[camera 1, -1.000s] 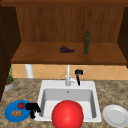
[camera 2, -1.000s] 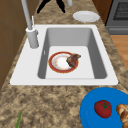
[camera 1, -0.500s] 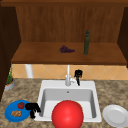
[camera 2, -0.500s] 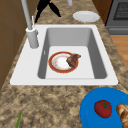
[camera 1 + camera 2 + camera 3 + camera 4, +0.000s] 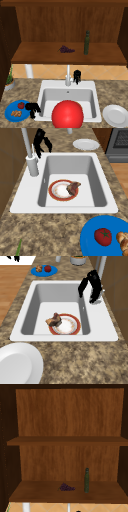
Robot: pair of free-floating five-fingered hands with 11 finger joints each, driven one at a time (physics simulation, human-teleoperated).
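plate (image 5: 62, 191) in sink (image 5: 100, 200), faucet (image 5: 32, 165) behind, grapes (image 5: 66, 487) on shelf (image 5: 37, 494)

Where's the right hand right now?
In the front view, the right hand hangs at the back of the sink, just right of the faucet.

The counter (image 5: 50, 228) looks like speckled brown stone, rough in pattern. The sink (image 5: 105, 203) is smooth matt white, the faucet (image 5: 31, 163) dull grey metal. Shelf (image 5: 67, 56) and back panel are grained wood. Both hands, right (image 5: 91, 283) and left (image 5: 32, 108), are matt black.
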